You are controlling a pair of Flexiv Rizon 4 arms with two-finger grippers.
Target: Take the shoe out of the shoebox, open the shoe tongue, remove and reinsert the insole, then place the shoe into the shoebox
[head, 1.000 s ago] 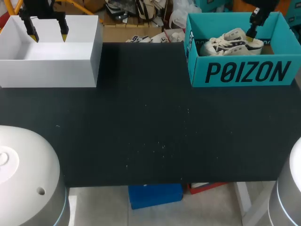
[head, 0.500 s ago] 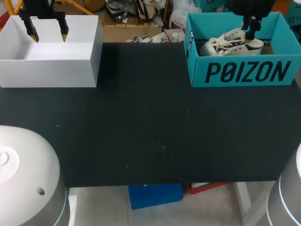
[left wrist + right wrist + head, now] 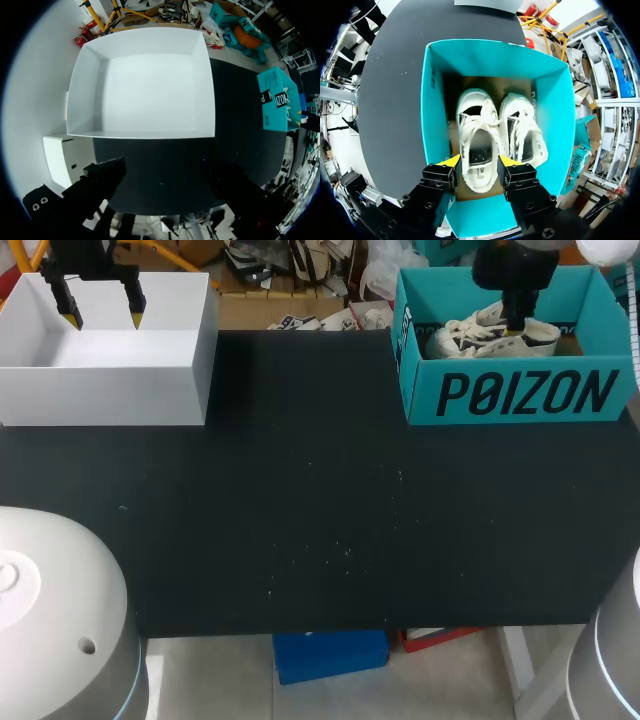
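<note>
Your right gripper [image 3: 479, 162] points straight down into the teal shoebox [image 3: 520, 395] at the worktop's far right corner, with its two yellow-tipped fingers [image 3: 451, 161] spread to about the width of a shoe. They sit on either side of the heel end of one sneaker [image 3: 479, 145], just beside its sides and with no visible squeeze on it, so the pincer is open, not holding. That sneaker is white canvas with a smooth rubber toe cap and loose white laces, and its insole [image 3: 480, 156] shows grey in the opening. It lies flat on the brown cardboard floor of the shoebox, toe pointing away from the gripper. A second sneaker [image 3: 522, 132] of the same kind lies touching alongside it, against the opposite wall. The shoebox is matte card, open-topped, with large black lettering on the wall facing you. Your left gripper [image 3: 100, 312] hangs upright over the white box [image 3: 100, 390] at the far left corner of the worktop [image 3: 320, 520], its fingers wide apart with nothing between them. That box is plain, smooth, rectangular and open-topped, and the worktop is a flat black sheet with a few pale specks
</note>
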